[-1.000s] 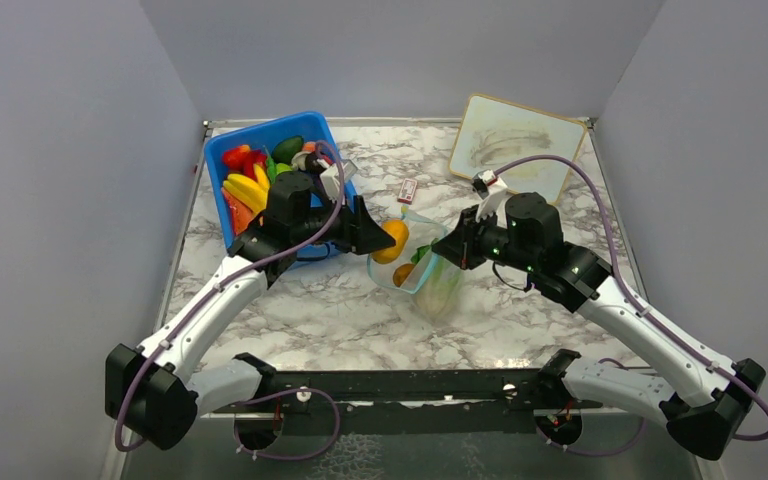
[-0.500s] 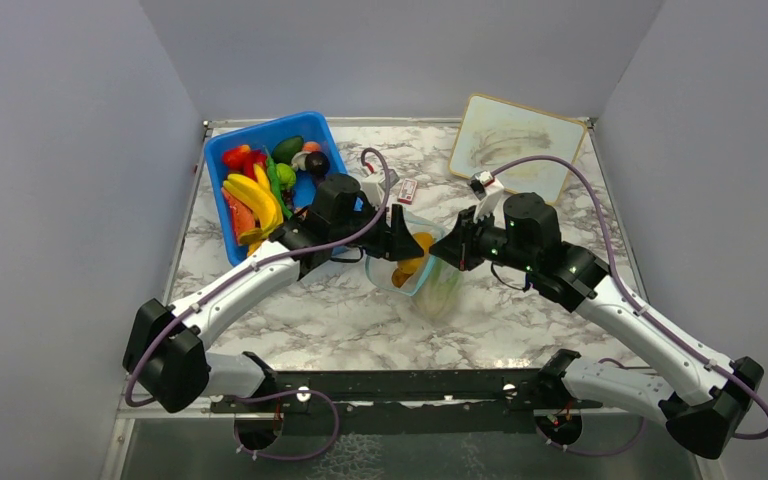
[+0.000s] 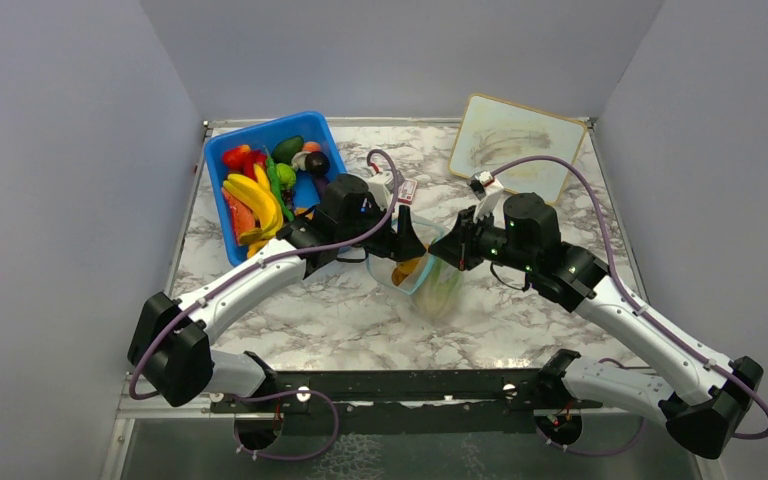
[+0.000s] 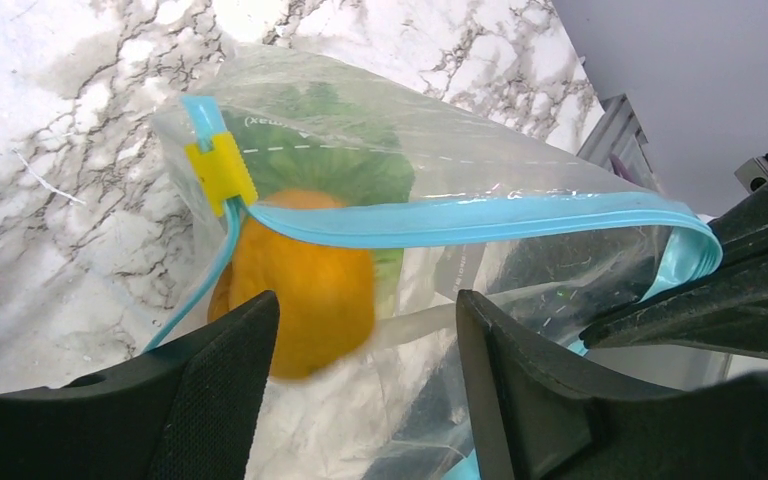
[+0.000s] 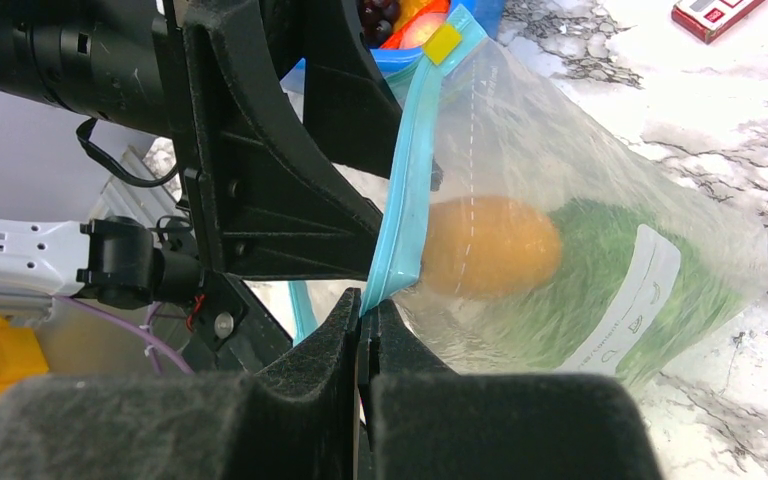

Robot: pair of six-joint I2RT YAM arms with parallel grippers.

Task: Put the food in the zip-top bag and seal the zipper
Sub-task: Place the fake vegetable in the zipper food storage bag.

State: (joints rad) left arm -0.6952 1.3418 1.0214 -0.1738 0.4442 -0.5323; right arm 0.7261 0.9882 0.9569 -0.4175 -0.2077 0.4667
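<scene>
Floppy and slippery, the bag on the table, lettuce and an orange piece inside, is best held by its firmer blue strip, where the right claw pinches it; the left claw gapes open.

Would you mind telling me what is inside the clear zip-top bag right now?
Through the clear plastic of the zip-top bag, an orange round piece and the leafy green lettuce show. Anything beneath the lettuce is covered by it and cannot be seen.
</scene>
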